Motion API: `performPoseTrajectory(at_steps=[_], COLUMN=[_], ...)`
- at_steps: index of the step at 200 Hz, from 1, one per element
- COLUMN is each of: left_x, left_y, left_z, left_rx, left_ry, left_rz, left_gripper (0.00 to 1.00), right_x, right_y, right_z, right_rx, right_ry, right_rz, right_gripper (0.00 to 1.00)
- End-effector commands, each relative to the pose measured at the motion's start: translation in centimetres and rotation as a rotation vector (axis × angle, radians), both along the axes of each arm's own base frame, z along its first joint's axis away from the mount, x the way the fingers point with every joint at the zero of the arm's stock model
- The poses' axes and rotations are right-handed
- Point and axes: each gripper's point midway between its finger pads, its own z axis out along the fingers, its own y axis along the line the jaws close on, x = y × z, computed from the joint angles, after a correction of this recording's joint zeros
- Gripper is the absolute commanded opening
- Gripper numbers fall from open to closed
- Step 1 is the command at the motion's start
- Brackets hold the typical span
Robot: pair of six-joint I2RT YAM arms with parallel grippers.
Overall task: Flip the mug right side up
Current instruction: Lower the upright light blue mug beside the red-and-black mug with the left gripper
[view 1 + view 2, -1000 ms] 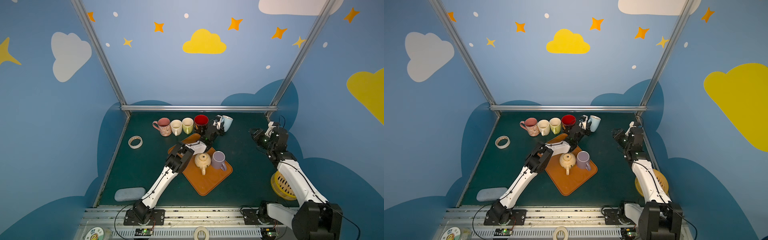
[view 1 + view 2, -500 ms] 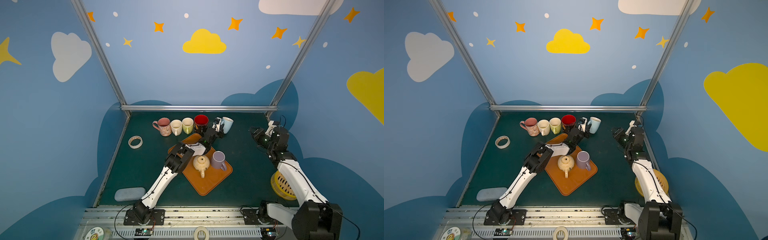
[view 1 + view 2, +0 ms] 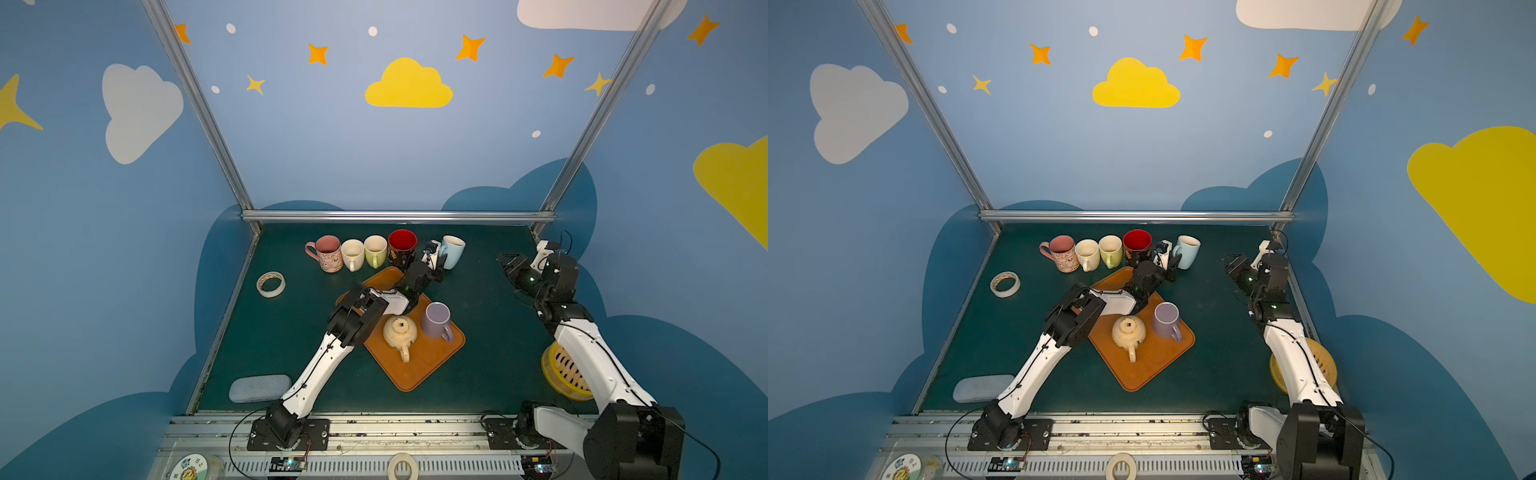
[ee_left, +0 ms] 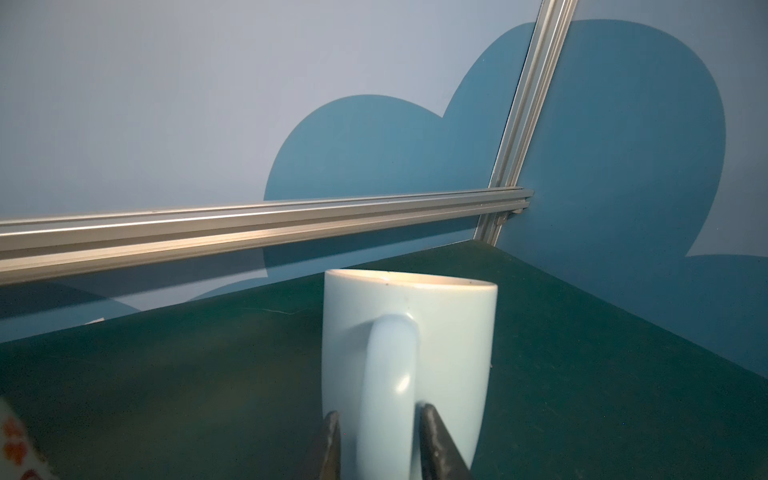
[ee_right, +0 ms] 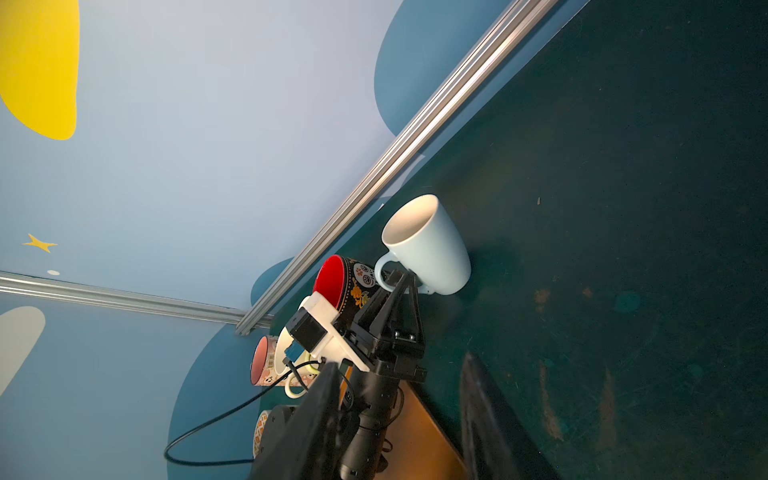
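Observation:
The light blue mug [image 3: 453,251] [image 3: 1187,251] is still tilted, mouth up, at the right end of a row of mugs. In the left wrist view the mug [image 4: 409,332] has its handle turned toward the camera. My left gripper [image 3: 436,259] [image 4: 378,415] is closed on that handle. The right wrist view shows the mug [image 5: 428,249] with the left gripper [image 5: 405,276] at its handle. My right gripper [image 3: 505,262] [image 5: 397,365] hovers open and empty at the far right.
Pink [image 3: 328,253], cream [image 3: 352,254], yellow-green [image 3: 375,251] and red-lined dark [image 3: 402,245] mugs line the back. An orange tray [image 3: 415,374] carries a teapot [image 3: 400,332] and a purple mug [image 3: 436,320]. Tape roll [image 3: 270,284] and grey pad [image 3: 259,387] lie left, yellow basket [image 3: 565,370] right.
My left gripper's jaws still pinch the light blue mug's handle. The mug has moved slightly toward the front and its tilt has changed. The right arm has barely moved.

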Motion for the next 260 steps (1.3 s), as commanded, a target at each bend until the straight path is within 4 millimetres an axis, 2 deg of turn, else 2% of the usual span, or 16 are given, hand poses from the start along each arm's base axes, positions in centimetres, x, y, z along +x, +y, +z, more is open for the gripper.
performPoseTrajectory(at_steps=[1, 79, 140, 188, 260], left_x=[-0.5, -1.1, -1.4, -2.7, -3.4], left_y=[-0.1, 0.4, 1.3, 1.4, 0.9], left_z=[3.1, 3.4, 3.9, 4.2, 2.2], left_rx=[-0.030, -0.017, -0.004, 0.020, 0.071], left_ry=[-0.050, -0.052, -0.052, -0.033, 0.047], left_rz=[-0.009, -0.017, -0.014, -0.066, -0.129], left_gripper=[0.36, 0.47, 0.45, 0.43, 0.43], right_x=[0.3, 0.7, 0.7, 0.8, 0.6], right_y=[0.1, 0.4, 0.5, 0.5, 0.7], right_z=[-0.2, -0.7, -0.7, -0.7, -0.8], right_rx=[0.011, 0.025, 0.027, 0.031, 0.032], right_ry=[-0.004, 0.007, 0.007, 0.006, 0.007], right_rz=[0.010, 0.022, 0.026, 0.026, 0.029], right_gripper=[0.43, 0.45, 0.45, 0.45, 0.45])
